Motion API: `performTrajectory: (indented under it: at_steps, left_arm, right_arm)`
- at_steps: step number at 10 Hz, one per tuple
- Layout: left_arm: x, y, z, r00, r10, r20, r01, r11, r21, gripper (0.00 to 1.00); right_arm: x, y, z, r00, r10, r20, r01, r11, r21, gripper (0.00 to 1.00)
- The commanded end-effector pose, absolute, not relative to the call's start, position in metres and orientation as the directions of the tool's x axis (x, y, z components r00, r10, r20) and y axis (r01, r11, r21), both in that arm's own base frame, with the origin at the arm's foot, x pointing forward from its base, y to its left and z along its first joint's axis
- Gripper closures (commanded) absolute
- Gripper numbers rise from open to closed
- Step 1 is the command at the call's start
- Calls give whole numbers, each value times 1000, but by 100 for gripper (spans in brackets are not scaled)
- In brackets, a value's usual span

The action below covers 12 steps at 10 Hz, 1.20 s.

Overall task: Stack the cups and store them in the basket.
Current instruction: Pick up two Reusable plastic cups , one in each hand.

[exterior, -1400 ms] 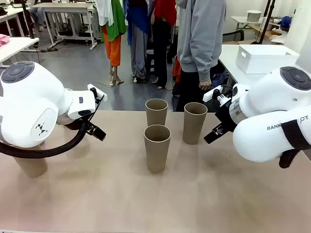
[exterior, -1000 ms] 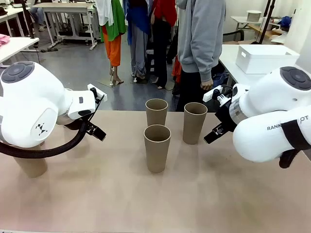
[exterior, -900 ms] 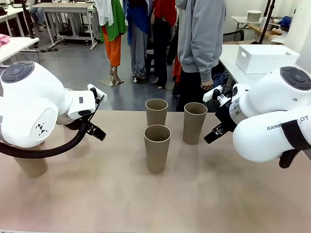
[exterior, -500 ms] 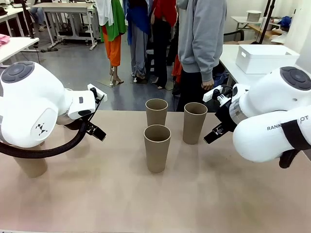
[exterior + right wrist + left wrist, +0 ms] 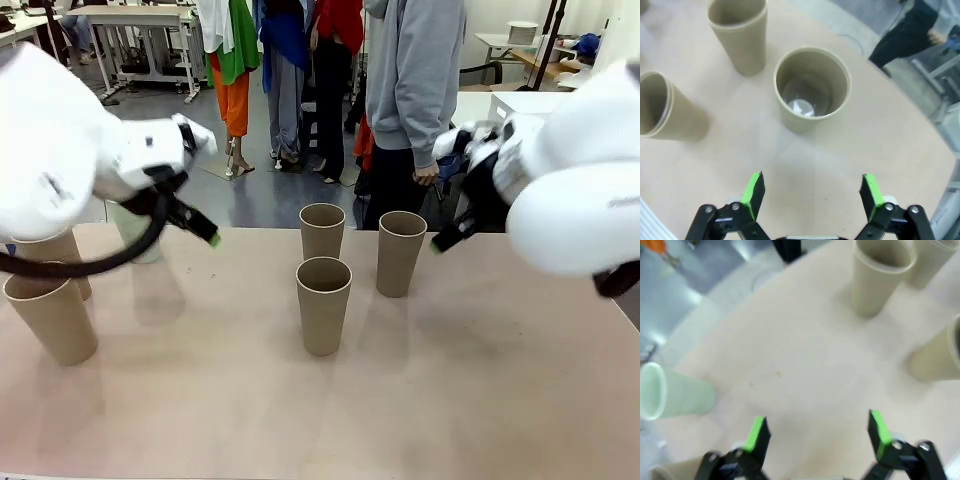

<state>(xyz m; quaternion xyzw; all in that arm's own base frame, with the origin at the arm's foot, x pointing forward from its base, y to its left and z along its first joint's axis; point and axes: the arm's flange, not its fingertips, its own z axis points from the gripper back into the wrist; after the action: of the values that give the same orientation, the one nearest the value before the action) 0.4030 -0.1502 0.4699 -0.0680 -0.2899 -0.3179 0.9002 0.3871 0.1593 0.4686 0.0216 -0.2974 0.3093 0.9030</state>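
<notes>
Now that both arms have lifted, the left pincer (image 5: 817,427) and right pincer (image 5: 812,187) hang open, flanking the front cup (image 5: 323,300); stacking seems about to begin.

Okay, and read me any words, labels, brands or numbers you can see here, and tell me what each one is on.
No text here can be read.
The cups: plain, no print on them.
The right arm: shell smeared by motion blur, any marking unreadable.
The left arm: likewise too blurred to read.
</notes>
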Motion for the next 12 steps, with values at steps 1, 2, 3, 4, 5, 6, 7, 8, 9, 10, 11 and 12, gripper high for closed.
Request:
performTrajectory:
  at_steps: [1,2,3,4,5,6,7,8,9,10,11,12]
  left_arm:
    - [394,-108,521,575,-607,548,714,699,24,0]
    - [383,-81,540,512,-664,546,792,610,-1,0]
    - [371,-38,558,410,-722,558,869,494,1,0]
    - [364,-6,562,340,-741,579,909,416,-2,0]
    - [359,33,563,282,-731,621,937,348,-16,0]
    - [355,70,558,190,-698,690,963,268,5,0]
    - [349,97,547,130,-655,744,978,207,12,0]
    - [347,124,536,88,-608,789,984,176,26,0]
    - [345,140,527,56,-578,814,985,165,49,0]
    - [343,147,519,46,-549,835,982,179,63,0]
    - [340,153,514,60,-515,855,975,214,60,0]
    - [337,157,509,62,-483,874,970,234,60,0]
  right_arm:
    - [372,122,526,605,557,569,-627,774,-91,0]
    - [365,84,549,571,581,580,-684,728,-55,0]
    - [361,48,559,534,586,609,-726,687,-23,0]
    - [358,16,562,502,579,643,-759,651,6,0]
    - [352,-19,562,471,566,677,-782,623,24,0]
    - [347,-49,559,432,557,709,-811,584,35,0]
    - [342,-76,554,410,528,744,-824,563,55,0]
    - [337,-100,548,382,504,775,-841,537,65,0]
    - [333,-118,543,359,488,796,-854,516,69,0]
    - [330,-132,538,340,463,819,-862,501,75,0]
    - [327,-142,534,327,444,834,-867,492,78,0]
    - [324,-148,531,314,435,844,-871,486,74,0]
